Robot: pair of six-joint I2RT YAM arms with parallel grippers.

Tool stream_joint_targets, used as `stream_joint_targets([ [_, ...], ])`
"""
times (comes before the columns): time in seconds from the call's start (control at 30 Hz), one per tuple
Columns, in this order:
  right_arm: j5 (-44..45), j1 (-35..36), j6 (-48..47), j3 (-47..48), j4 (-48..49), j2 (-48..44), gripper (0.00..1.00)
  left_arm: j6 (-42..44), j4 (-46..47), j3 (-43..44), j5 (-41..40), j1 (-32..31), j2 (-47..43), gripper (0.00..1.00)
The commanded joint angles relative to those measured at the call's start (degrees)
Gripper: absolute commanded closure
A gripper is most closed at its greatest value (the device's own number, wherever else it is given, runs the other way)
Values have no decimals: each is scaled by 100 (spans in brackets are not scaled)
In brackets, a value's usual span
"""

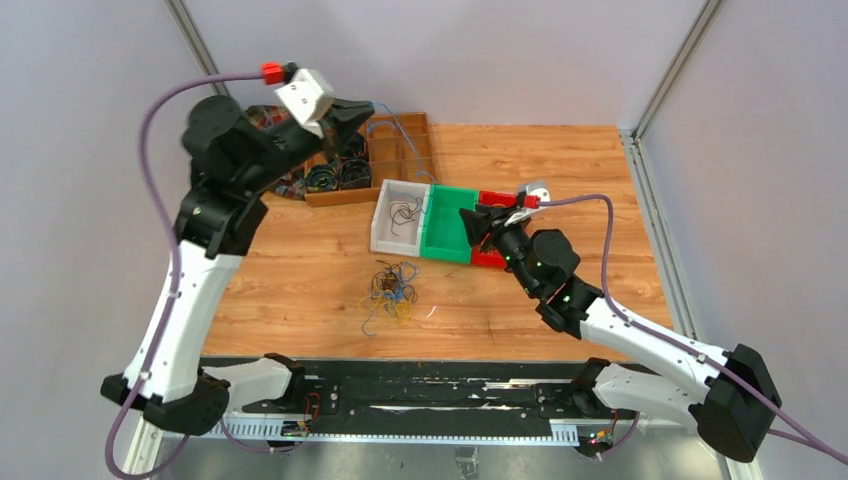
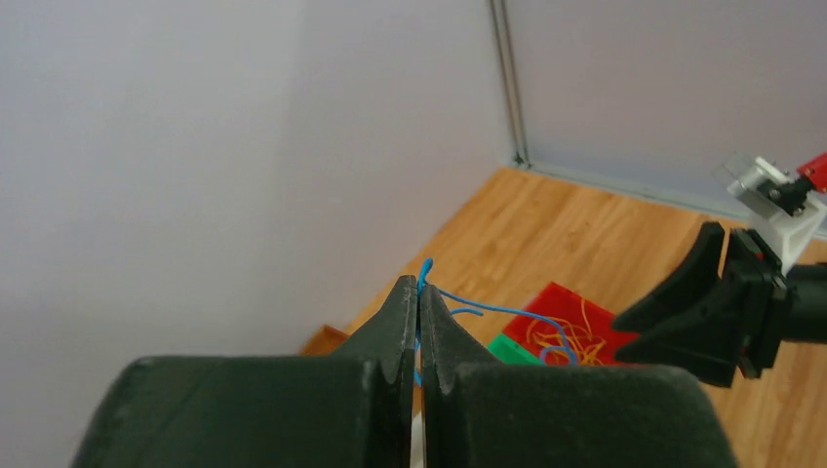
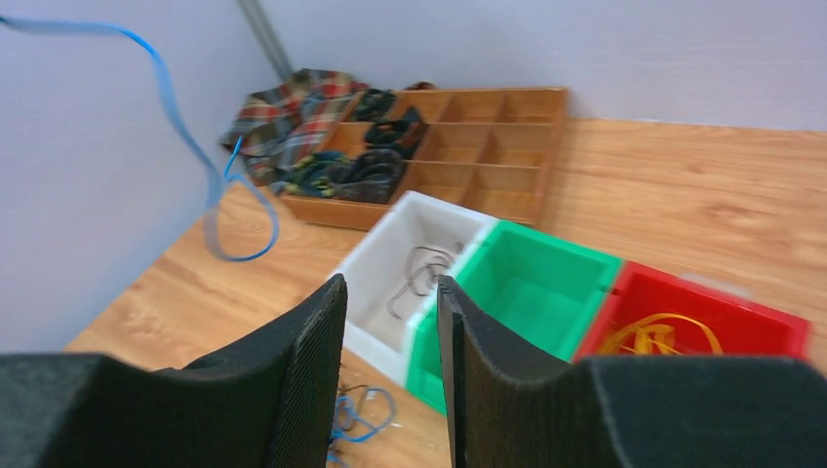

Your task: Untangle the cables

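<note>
1. Cables (image 1: 392,295) lie mostly as one mixed tangle on the table (image 1: 300,270), below both pairs of fingers and well apart from them.
2. One blue cable (image 2: 488,310) is pinched between the closed tips of the left gripper (image 2: 420,285), raised high, probably to hang it clear of the knot.
3. The right gripper (image 3: 390,288) has its fingers apart with nothing between them. The blue cable dangles to their left, untouched.
4. Beyond those fingers, a black cable (image 3: 419,273) sits in the white bin (image 3: 458,210) and yellow cables (image 3: 653,336) in the red bin (image 3: 639,312). The green bin (image 3: 546,255) likely awaits blue.
</note>
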Motion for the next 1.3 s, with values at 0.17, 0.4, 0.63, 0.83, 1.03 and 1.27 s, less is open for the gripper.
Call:
stream_joint_targets([
  [0.17, 490, -889, 43, 101, -1050, -69, 61, -34, 395, -346, 71, -753, 664, 100],
  [0.4, 568, -1214, 118, 36, -1277, -36, 62, 187, 576, -449, 54, -835, 1302, 100],
  [0.63, 663, -1351, 141, -59, -1518, -107, 62, 448, 526, -558, 191, -835, 1774, 100],
  [0.83, 737, -1419, 163, -259, -1513, -251, 63, 584, 429, -606, 376, -860, 2181, 100],
  [1.03, 771, -1461, 135, -328, -1532, -315, 63, 982, 95, -760, 453, -861, 2521, 100],
  [1.27, 720, -1560, 188, -395, -1580, -360, 63, 1413, -517, -566, 476, -873, 2815, 100],
])
